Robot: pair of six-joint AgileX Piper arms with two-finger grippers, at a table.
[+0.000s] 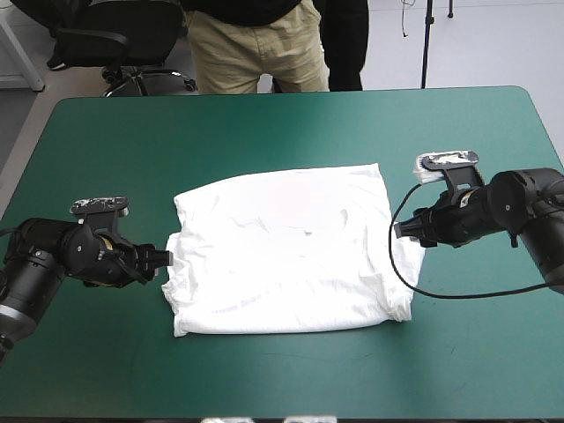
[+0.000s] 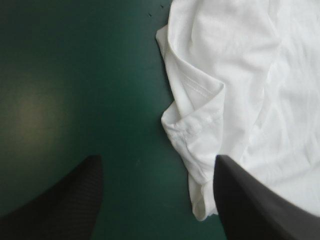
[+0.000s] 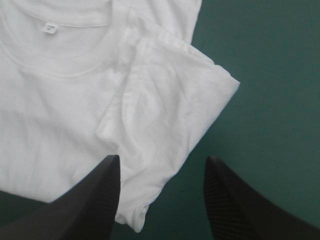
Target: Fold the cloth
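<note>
T-shirt (image 1: 286, 251) spread flat mid-table on teal-green cover (image 1: 106, 141), between arms. Left gripper (image 1: 160, 260) wide open at rumpled side edge. Right gripper (image 1: 407, 227) half open, tucked sleeve ahead. Fabric light, limp, probably sags; pinch doubled edges near corners.

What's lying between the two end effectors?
The white T-shirt, lying flat, fills the stretch between the left end effector and the right end effector, seen in the high view.
</note>
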